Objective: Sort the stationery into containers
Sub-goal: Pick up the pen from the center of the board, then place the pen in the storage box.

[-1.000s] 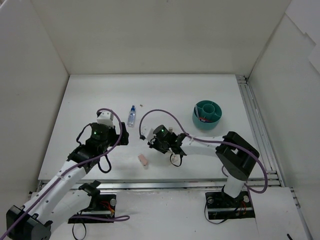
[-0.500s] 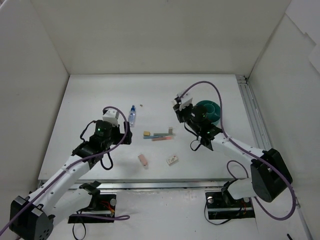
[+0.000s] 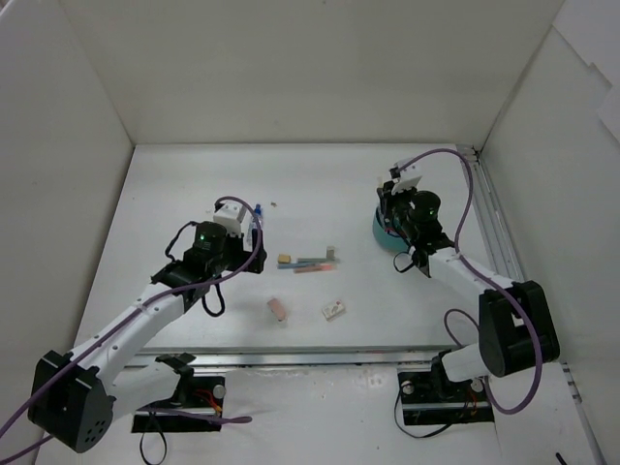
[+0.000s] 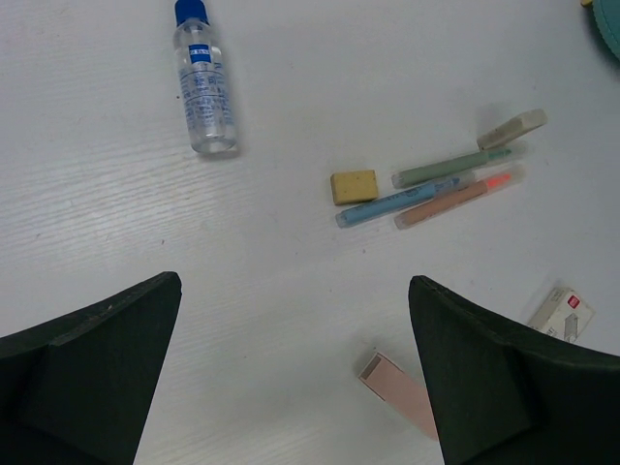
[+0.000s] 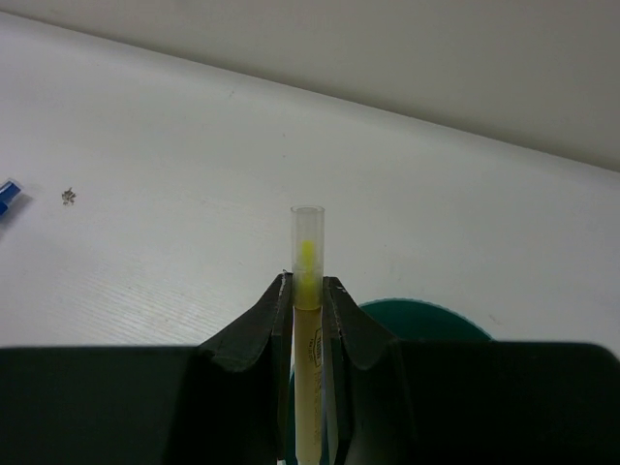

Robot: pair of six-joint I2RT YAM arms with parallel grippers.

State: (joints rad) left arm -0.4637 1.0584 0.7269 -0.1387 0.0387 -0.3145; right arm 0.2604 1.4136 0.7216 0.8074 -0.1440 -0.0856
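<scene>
My right gripper point(image 5: 308, 281) is shut on a yellow highlighter point(image 5: 307, 247) with a clear cap, held upright. It hangs over the left rim of the teal bowl point(image 5: 426, 320). From above, the right gripper point(image 3: 391, 207) covers much of the bowl point(image 3: 381, 233). My left gripper point(image 4: 294, 281) is open and empty, above the table. Ahead of it lie a clear blue-capped bottle point(image 4: 203, 87), a tan cube point(image 4: 354, 186), a grey-green pen point(image 4: 450, 167), a blue pen point(image 4: 397, 201), a red pen point(image 4: 460, 194), a white eraser point(image 4: 511, 128), a boxed eraser point(image 4: 562, 312) and a pink eraser point(image 4: 397, 378).
White walls close in the table at the back and both sides. A metal rail point(image 3: 492, 242) runs along the right edge. A tiny speck point(image 3: 274, 204) lies beyond the bottle point(image 3: 259, 207). The pink eraser point(image 3: 278, 309) and boxed eraser point(image 3: 334, 309) lie nearest the front edge.
The right arm has carried the highlighter from the middle of the table right and back, to above the bowl. The left arm has moved right, toward the bottle, still open.
</scene>
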